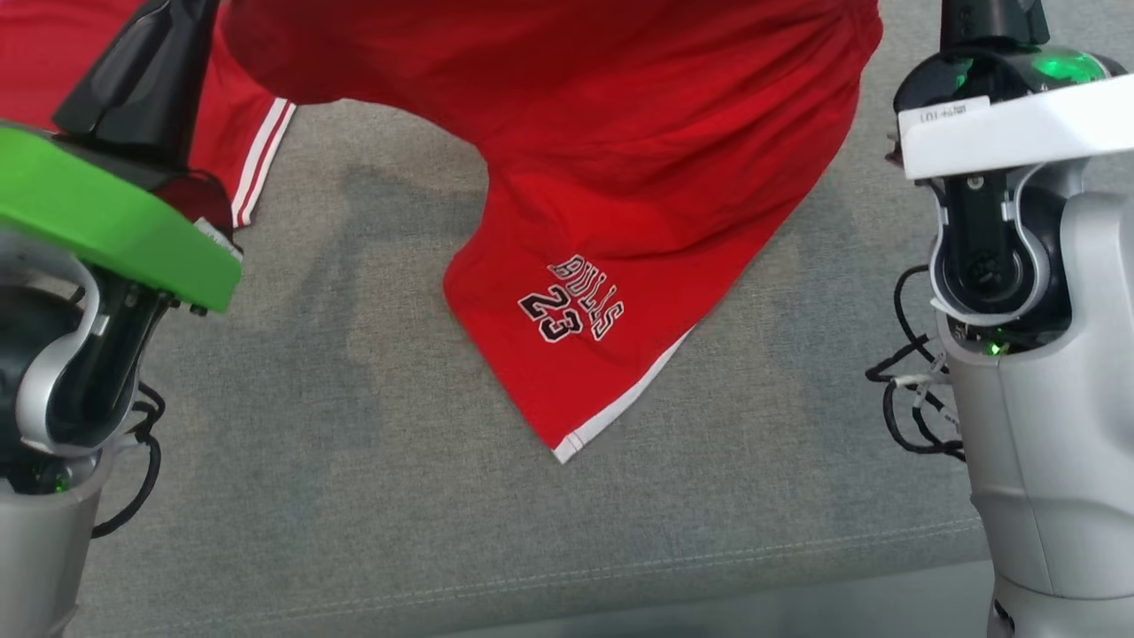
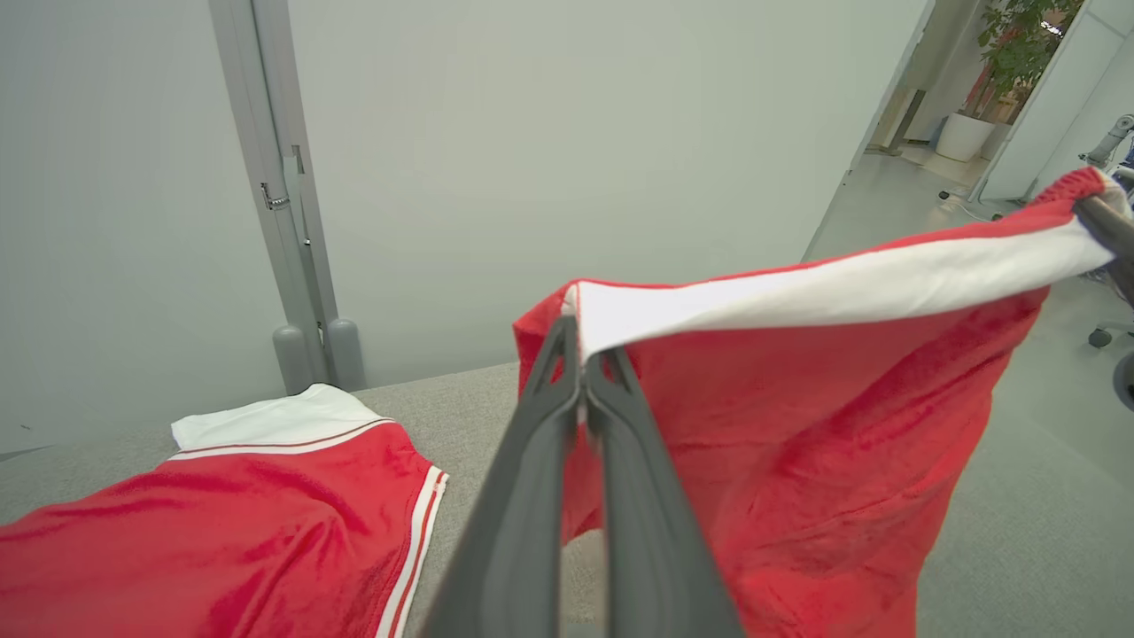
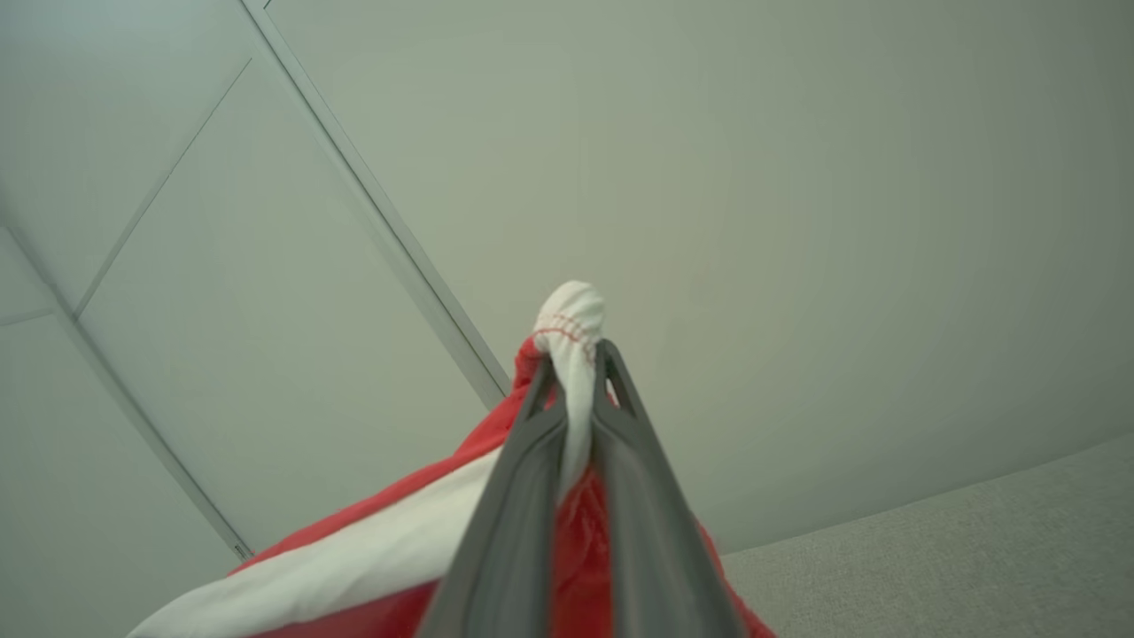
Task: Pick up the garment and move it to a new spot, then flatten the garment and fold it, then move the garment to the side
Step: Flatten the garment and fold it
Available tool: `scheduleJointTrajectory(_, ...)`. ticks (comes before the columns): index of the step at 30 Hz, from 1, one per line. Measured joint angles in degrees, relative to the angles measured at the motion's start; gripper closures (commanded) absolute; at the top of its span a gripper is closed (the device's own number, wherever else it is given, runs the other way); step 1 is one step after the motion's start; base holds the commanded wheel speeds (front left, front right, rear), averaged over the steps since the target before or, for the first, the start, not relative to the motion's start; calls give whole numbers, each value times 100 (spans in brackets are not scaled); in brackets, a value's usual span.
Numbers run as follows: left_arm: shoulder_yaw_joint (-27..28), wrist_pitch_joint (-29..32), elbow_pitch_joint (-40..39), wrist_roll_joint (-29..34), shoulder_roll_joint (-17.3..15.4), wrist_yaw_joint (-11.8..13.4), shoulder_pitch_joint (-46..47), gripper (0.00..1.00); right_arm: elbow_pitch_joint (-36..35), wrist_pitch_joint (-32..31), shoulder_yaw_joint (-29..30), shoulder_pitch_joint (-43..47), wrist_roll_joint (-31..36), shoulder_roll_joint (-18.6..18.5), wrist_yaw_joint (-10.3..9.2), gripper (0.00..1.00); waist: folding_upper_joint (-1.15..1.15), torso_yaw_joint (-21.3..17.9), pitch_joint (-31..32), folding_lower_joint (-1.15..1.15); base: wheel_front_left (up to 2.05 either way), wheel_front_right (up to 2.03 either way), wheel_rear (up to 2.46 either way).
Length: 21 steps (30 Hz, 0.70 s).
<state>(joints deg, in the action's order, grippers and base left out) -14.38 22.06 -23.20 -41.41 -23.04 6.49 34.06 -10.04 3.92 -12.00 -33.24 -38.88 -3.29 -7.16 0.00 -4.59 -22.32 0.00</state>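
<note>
Above a grey cloth-covered surface (image 1: 354, 461), a two-armed robot holds a pair of red shorts (image 1: 638, 159) aloft by the waistband (image 2: 797, 297). The left gripper (image 2: 583, 350) has its two dark fingers pressed together on one end of that white band, the cloth pinched just below the fingertips. The right gripper (image 3: 576, 359) is clamped on the other end, where a bunched knob of white fabric with red stitching pokes out past its tips. Between the two grips the waistband runs nearly taut, and the red body of the shorts hangs below it in loose folds.

From the head camera, one leg droops to the surface, its white-trimmed hem corner lying on the grey cloth. A black-and-white "BULLS 23" print (image 1: 571, 301) faces up near that hem. The left arm (image 1: 62, 381), under a green cover, and the right arm (image 1: 1045, 399), under a white one, flank the shorts at the edges of that view.

A second red garment (image 2: 221, 532), with a white band and a red-and-white striped edge, lies flat on the surface on the robot's left, just beside the hanging shorts. Behind stands a pale wall (image 2: 549, 133) with a grey post (image 2: 275, 195). A potted plant (image 2: 1019, 44) shows through an opening at the far right of the left wrist view.
</note>
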Motion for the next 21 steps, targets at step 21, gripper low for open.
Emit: scheduleJointTrajectory(21,-401,-349,1647,378,363,-356,851,100,1444,976,219,-546,278,59,5,100,0,-315,-747,0,0,0,0)
